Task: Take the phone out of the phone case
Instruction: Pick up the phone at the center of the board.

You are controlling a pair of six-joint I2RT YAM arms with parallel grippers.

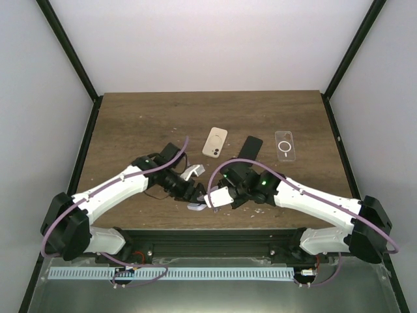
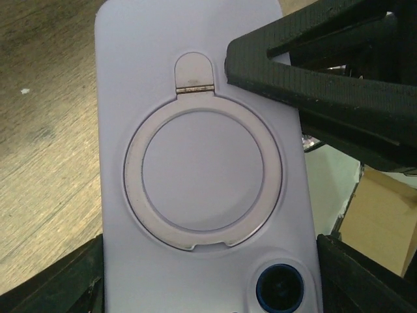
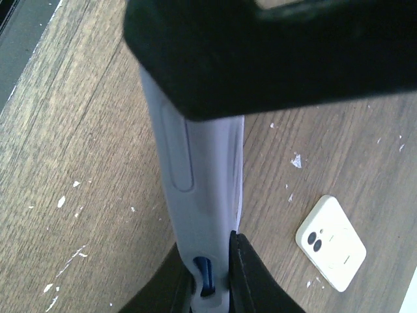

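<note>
A lavender phone case [image 2: 202, 163] with a ring holder on its back fills the left wrist view. A blue phone lens [image 2: 279, 287] shows through its cutout. My left gripper [image 2: 208, 290] is opening across the case's width, with black fingers at both lower corners. My right gripper [image 3: 208, 280] is shut on the case's edge [image 3: 202, 169], where blue phone [image 3: 204, 274] shows in a side cutout. In the top view both grippers, left [image 1: 187, 188] and right [image 1: 212, 197], meet at the case [image 1: 195, 206] near the table's front.
A cream phone [image 1: 215, 142] lies face down mid-table and also shows in the right wrist view [image 3: 331, 242]. A black phone [image 1: 250, 147] and a clear case [image 1: 285, 145] lie to its right. White specks dot the wood.
</note>
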